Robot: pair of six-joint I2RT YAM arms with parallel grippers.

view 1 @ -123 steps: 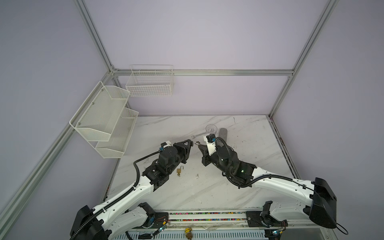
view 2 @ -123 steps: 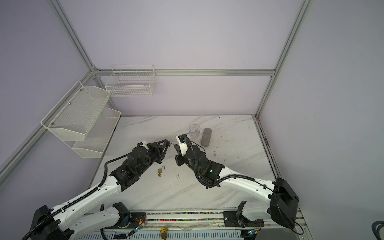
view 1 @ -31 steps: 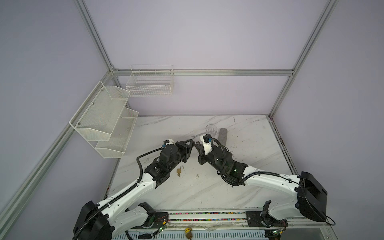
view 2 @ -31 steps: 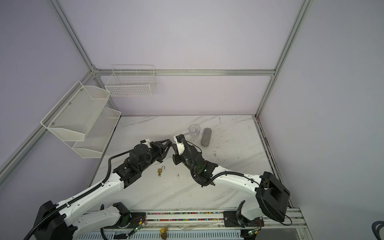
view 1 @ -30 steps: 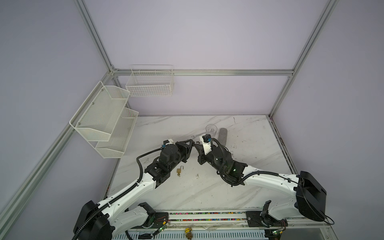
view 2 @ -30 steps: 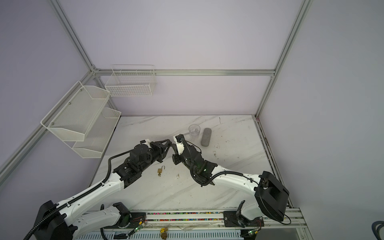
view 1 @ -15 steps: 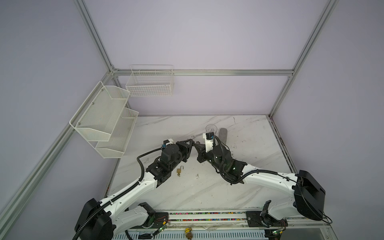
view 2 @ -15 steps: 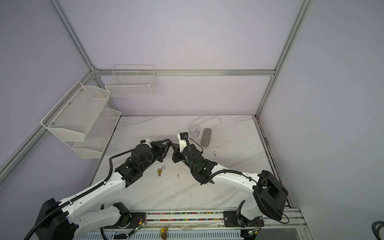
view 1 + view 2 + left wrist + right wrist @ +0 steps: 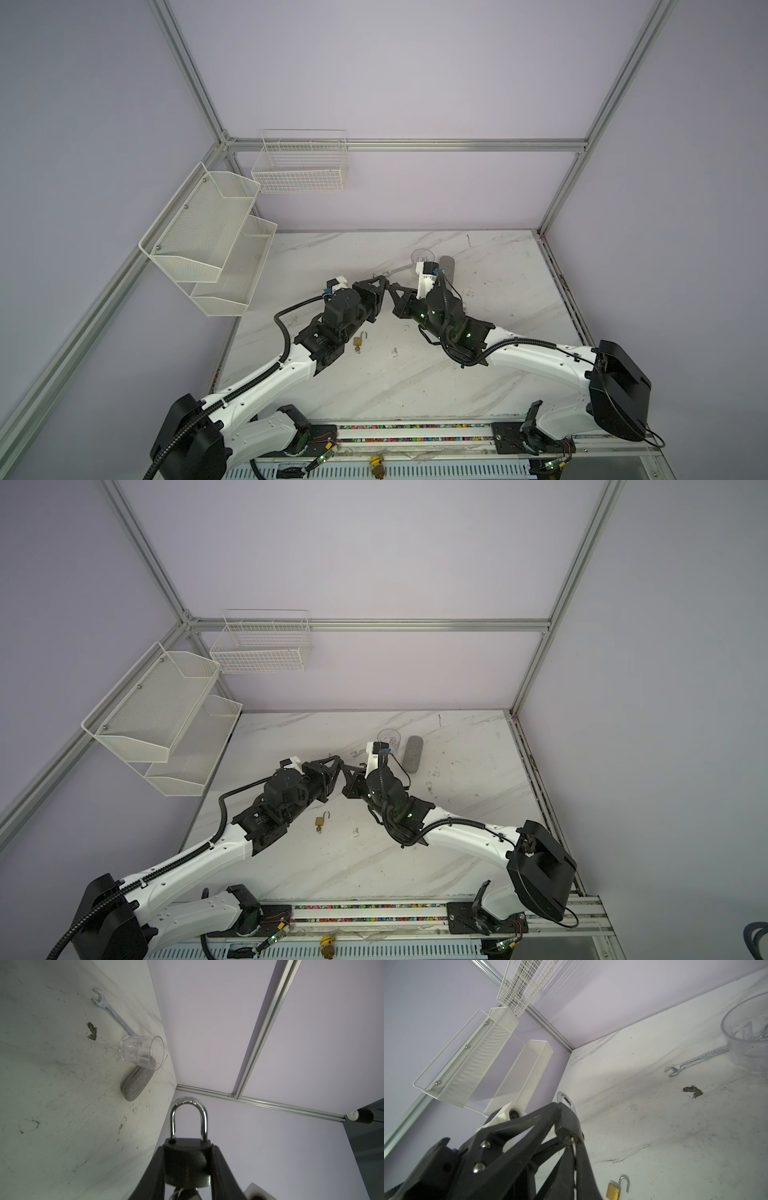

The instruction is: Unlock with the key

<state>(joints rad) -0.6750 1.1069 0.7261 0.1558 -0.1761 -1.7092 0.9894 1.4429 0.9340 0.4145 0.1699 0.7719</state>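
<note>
Over the desk (image 9: 498,257), my left jaws clamp the dark padlock (image 9: 185,1159) by its body, shackle (image 9: 188,1109) latched, right jaws pinched shut on the key (image 9: 182,1192) at its bottom end; risk: an off-axis twist binds or slips the key, or spins the padlock in my grip.

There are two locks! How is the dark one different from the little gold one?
The dark lock is pinched in the left tool, up off the table; the gold lock lies loose on the table. The dark lock's loop looks shut, both ends in the body; the gold lock's loop is swung open. The dark lock is blackish, the gold lock brass-coloured. Both are padlocks with a silver loop.
</note>
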